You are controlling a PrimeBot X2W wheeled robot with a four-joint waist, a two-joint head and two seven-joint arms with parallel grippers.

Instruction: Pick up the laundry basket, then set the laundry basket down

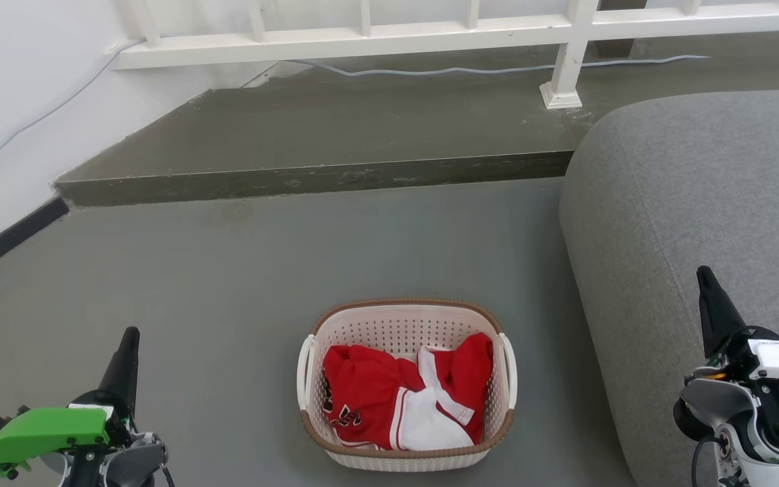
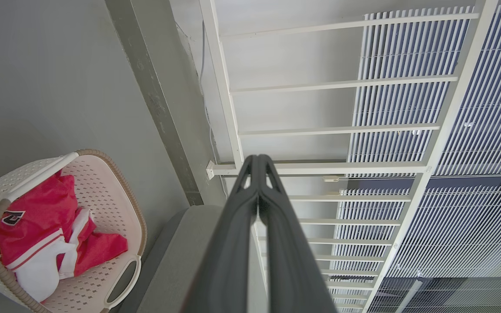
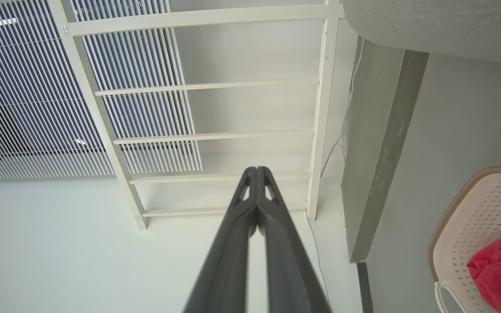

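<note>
1. jaws of both the left gripper (image 1: 130, 338) and the right gripper (image 1: 704, 277) are pressed shut on nothing, well apart from the load.
2. the laundry basket (image 1: 396, 331) is found on the floor (image 1: 227, 304) between them, near the sofa (image 1: 700, 189), a red garment (image 1: 369, 392) inside.
3. both should be opened and lowered evenly onto the white side handles (image 1: 305, 372) — so that it is kept level.

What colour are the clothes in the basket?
Red with white parts. The clothes in the basket show best in the head view.
</note>
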